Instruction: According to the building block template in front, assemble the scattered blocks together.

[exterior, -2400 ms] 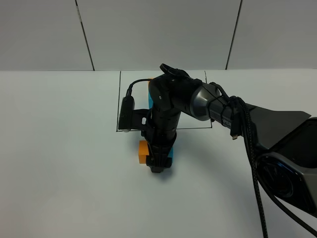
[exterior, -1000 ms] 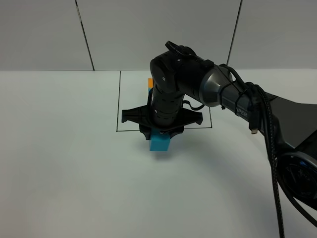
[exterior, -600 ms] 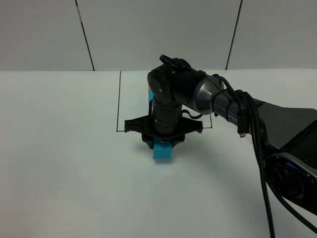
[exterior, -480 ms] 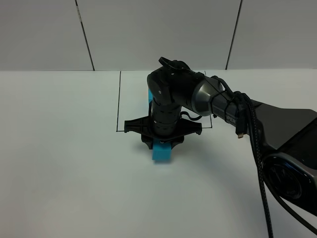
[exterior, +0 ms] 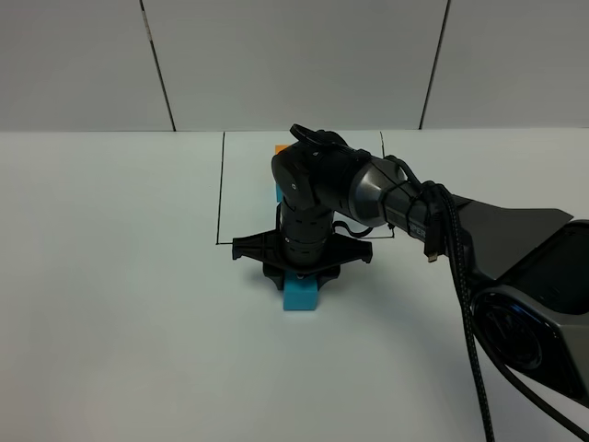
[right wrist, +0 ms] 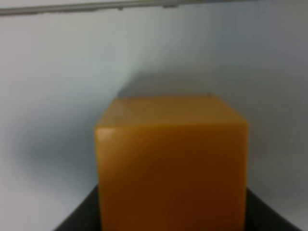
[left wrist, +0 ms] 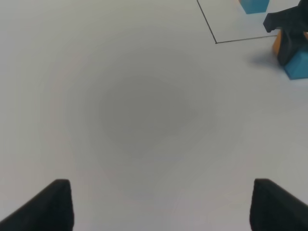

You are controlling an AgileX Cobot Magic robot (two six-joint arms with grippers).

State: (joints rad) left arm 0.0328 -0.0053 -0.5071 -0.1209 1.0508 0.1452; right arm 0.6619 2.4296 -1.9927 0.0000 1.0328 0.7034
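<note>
The right arm (exterior: 317,198) is built of glossy black rounded housings, with a grey metallic sleeve (exterior: 373,189) set between the joints. A black cable (exterior: 460,276) is run along it, looped near a flat black link (exterior: 515,230) and a round black base (exterior: 515,333). A wide black crossbar (exterior: 302,249) is fitted at the wrist. The left fingers (left wrist: 58,204) are seen as matte black, blunt tips.

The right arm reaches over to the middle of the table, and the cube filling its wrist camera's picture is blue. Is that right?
Not quite. The cube filling the right wrist view is the orange cube, not a blue one. The blue cube shows in the exterior high view, just below the right gripper. The rest holds: the right arm does reach to the middle of the table.
</note>
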